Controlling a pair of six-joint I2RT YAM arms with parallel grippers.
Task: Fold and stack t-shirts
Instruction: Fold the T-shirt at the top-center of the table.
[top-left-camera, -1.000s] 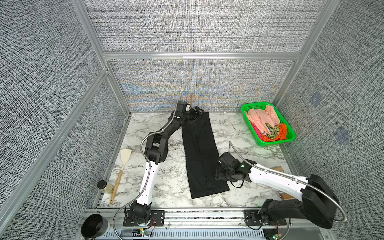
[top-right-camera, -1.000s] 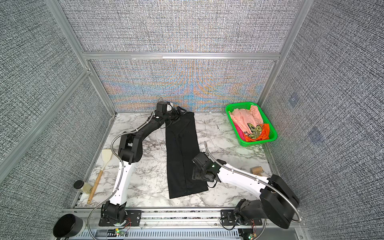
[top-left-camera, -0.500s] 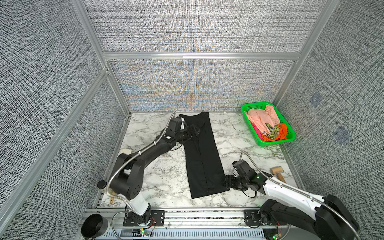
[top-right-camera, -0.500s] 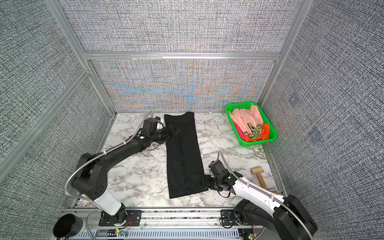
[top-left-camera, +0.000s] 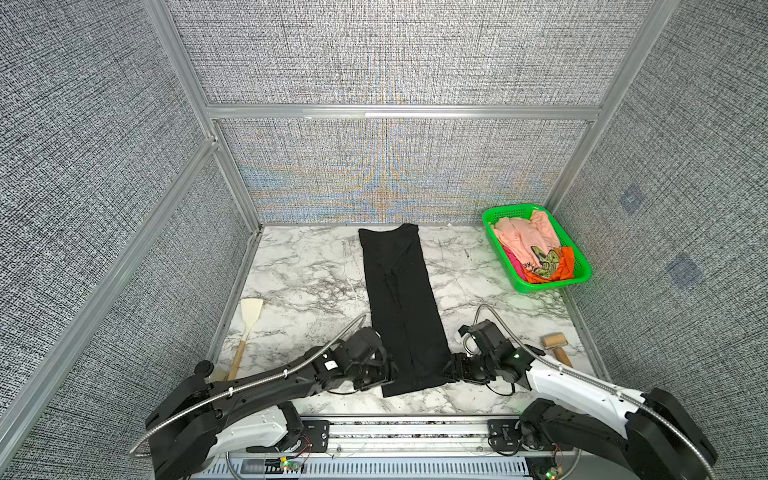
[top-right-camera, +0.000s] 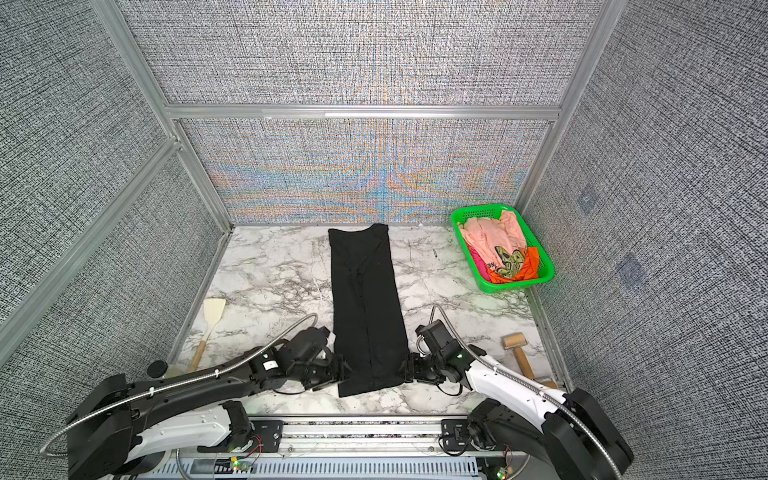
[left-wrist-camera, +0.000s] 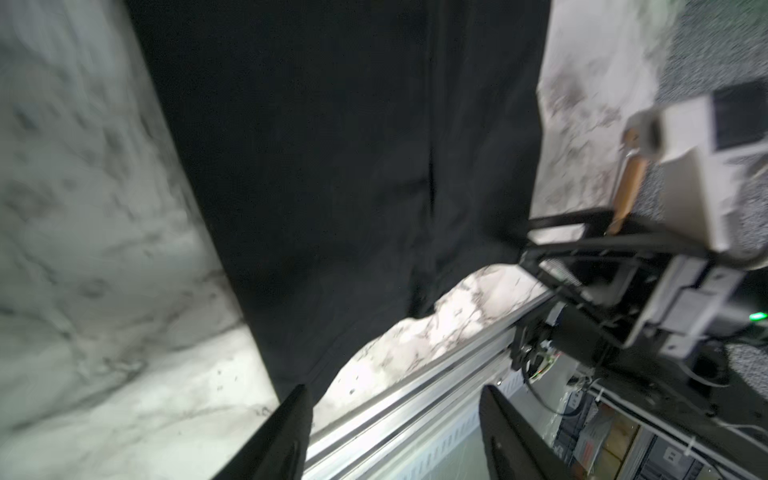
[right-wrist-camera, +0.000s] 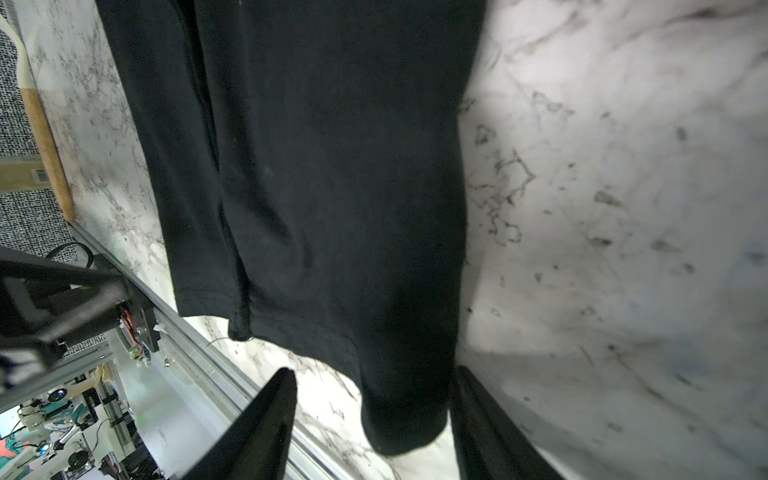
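Jaws spread, the left gripper (top-left-camera: 390, 371) and right gripper (top-left-camera: 450, 370) flank the near hem corners of the black t-shirt (top-left-camera: 399, 299), a long folded strip (centre frame) on the marble table (top-left-camera: 299, 270); other t-shirts (top-left-camera: 521, 241) fill the green basket (top-left-camera: 552, 285), right.

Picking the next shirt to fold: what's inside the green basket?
A crumpled peach-pink tee on top, an orange tee and magenta tee at the near end. Anything beneath them is covered.

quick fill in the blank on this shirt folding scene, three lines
The folded t-shirt on the table is ____.
The other t-shirts lie in a ____ basket.
The wooden spatula lies on the robot's ____ side of the folded t-shirt.
Missing words: black; green; left.
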